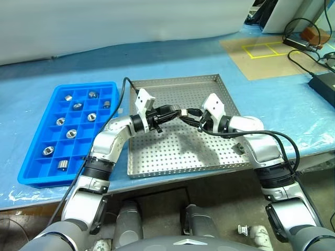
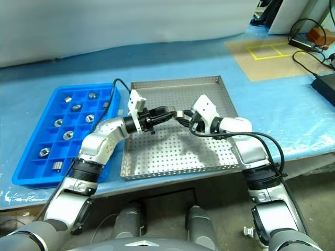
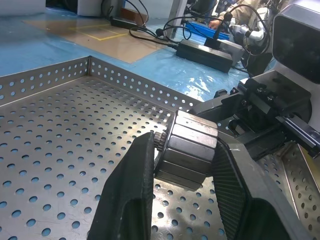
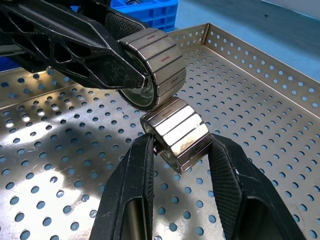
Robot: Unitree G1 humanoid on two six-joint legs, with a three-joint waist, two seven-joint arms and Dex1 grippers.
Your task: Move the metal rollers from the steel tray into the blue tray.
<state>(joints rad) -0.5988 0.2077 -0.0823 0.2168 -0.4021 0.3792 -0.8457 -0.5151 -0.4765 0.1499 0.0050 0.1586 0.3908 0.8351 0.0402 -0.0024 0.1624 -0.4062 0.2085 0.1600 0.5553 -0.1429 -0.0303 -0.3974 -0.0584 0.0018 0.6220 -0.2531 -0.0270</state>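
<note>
Gripping one of the metal rollers (image 3: 190, 155) in the left end effector (image 3: 185, 150), fingers narrowed onto its faceted sides, and pinching a second roller (image 4: 177, 132) the same way in the right end effector (image 4: 177, 145). Hovering both above the middle of the steel tray (image 1: 167, 151), tips pointing at each other, the two held rollers touching or all but touching. Carrying nothing yet toward the blue tray (image 1: 47, 180), lying just beside the steel tray on the robot's left on the desk (image 1: 272, 104), its long axis running away from the robot. Already housing several rollers (image 1: 71, 133) in separate compartments there, with others open. Judging the left arm the nearer one by far, needing only a swing outward to the left; reaching across the steel tray being the likely cost for the right arm.
</note>
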